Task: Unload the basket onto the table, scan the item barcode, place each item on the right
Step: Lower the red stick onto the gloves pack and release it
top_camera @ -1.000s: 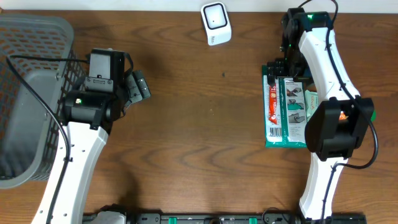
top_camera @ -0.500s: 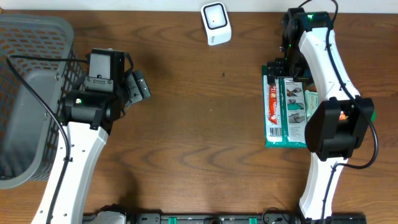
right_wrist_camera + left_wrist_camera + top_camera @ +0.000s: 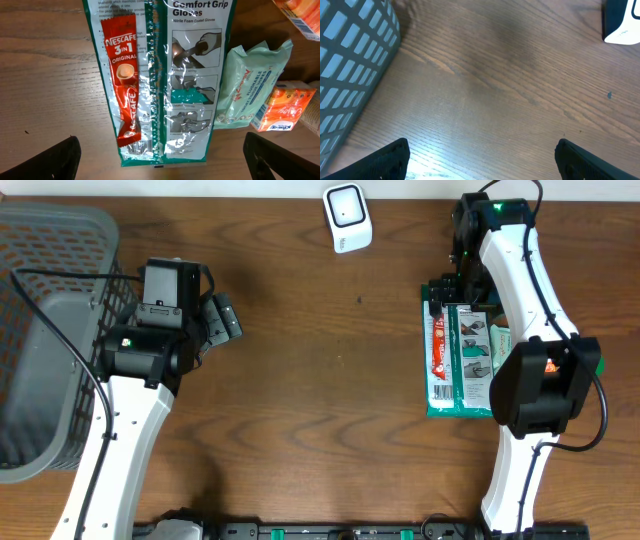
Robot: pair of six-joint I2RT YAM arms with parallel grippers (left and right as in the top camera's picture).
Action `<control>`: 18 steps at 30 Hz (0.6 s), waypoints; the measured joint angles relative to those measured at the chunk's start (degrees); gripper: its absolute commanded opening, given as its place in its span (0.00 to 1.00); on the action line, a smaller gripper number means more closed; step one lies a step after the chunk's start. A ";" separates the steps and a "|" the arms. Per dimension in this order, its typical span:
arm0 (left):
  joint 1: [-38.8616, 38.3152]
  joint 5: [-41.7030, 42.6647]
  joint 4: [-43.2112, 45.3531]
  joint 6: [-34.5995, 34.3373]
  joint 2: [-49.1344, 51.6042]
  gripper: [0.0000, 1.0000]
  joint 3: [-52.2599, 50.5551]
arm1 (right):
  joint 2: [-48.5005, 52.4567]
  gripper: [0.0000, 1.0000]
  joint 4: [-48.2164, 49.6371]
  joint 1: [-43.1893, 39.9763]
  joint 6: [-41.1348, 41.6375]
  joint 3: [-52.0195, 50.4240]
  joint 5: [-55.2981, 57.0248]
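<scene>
A green and clear glove packet (image 3: 192,75) (image 3: 462,362) lies flat on the table at the right. A red Nescafe 3in1 sachet (image 3: 124,90) (image 3: 438,345) rests on its left side. Part of a barcode (image 3: 138,147) shows on the packet just below the sachet. My right gripper (image 3: 162,167) (image 3: 455,294) hovers over the packet's far end, open, with nothing between its fingers. The white scanner (image 3: 347,218) (image 3: 621,22) stands at the back middle of the table. My left gripper (image 3: 482,165) (image 3: 216,325) is open over bare wood near the basket.
A grey mesh basket (image 3: 50,330) (image 3: 352,70) fills the left side. A pale green wipes pack (image 3: 248,85) (image 3: 500,345) and an orange packet (image 3: 283,107) lie right of the glove packet. Another orange pack (image 3: 302,15) shows at the corner.
</scene>
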 measured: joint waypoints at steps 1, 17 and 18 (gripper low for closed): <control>0.00 0.00 0.00 0.00 0.00 0.93 0.00 | 0.00 0.99 0.00 0.00 0.00 0.00 0.00; 0.00 0.00 0.00 0.00 0.00 0.93 0.00 | 0.00 0.99 0.00 0.00 0.00 0.00 0.02; 0.00 0.00 0.00 0.00 0.00 0.93 0.00 | 0.00 0.99 0.00 0.00 0.00 0.00 0.02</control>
